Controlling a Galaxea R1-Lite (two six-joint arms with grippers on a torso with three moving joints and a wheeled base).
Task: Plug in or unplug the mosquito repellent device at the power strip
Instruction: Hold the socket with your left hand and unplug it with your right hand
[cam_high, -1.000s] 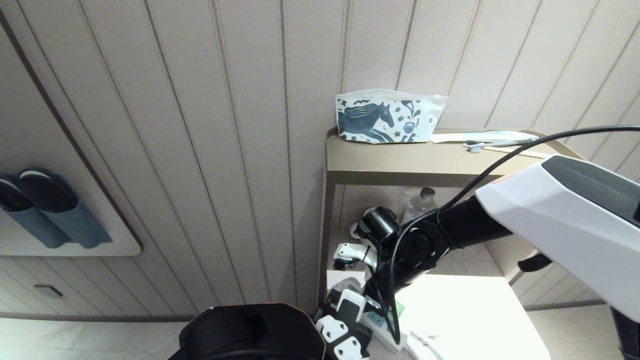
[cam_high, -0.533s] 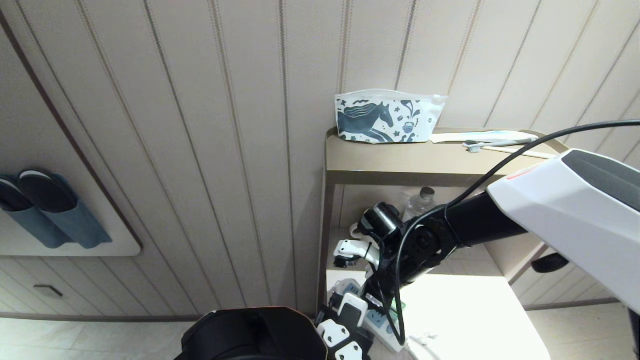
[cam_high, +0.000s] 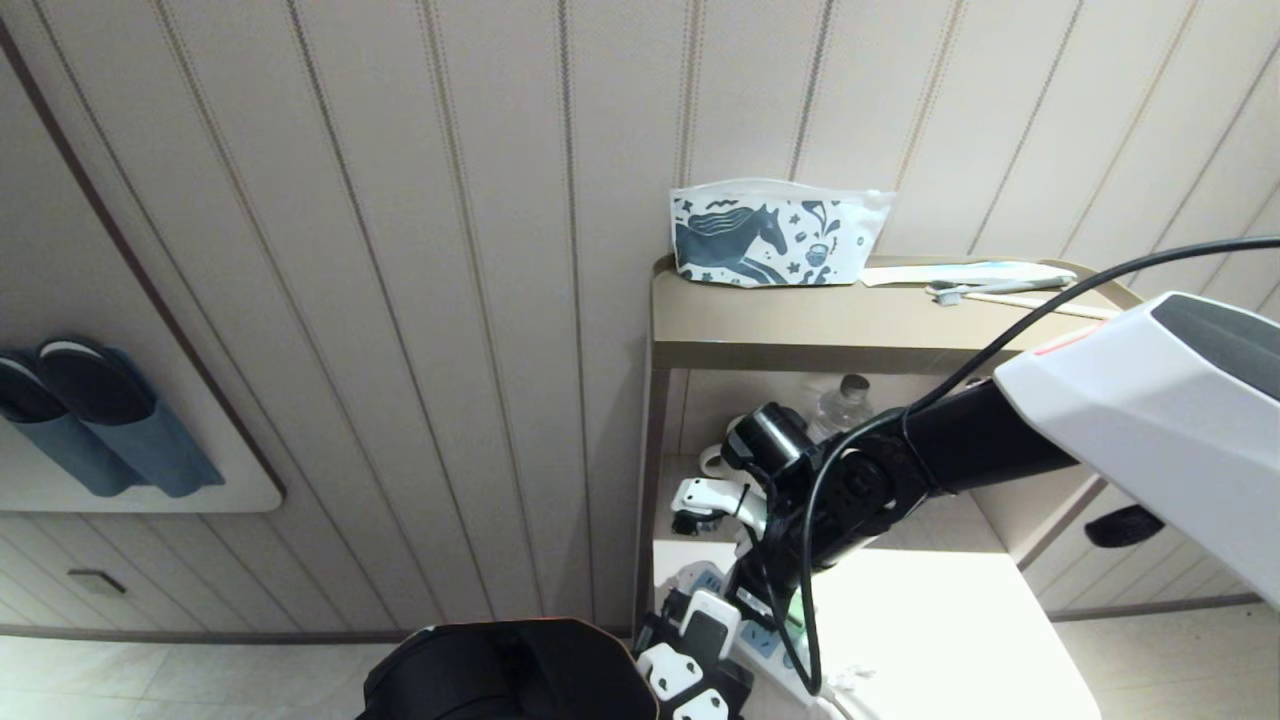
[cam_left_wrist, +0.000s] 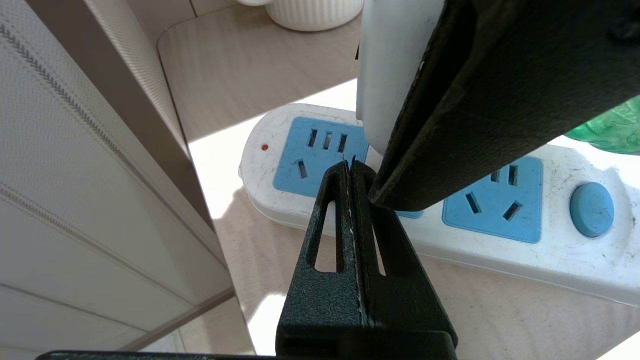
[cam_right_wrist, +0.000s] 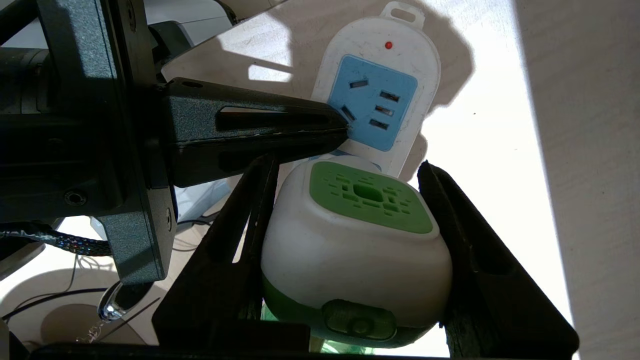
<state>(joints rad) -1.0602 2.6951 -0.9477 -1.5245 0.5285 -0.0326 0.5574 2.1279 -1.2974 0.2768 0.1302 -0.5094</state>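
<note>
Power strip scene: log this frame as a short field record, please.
scene: low table beside a shelf unit
power strip: flat on the table, end socket empty, red light on
mosquito repellent device: gripped by right pincer over the strip; whether it is plugged in cannot be told
left pincer: shut, tips pressing the strip
shelf top: horse-print pouch

My right forearm wears a white angular shell with a dark grey panel, narrowing to a black tube and round black wrist joint. A black cable loops over it. My pincer fingers are textured black, tapered, with slotted cut-outs and small screws.
</note>
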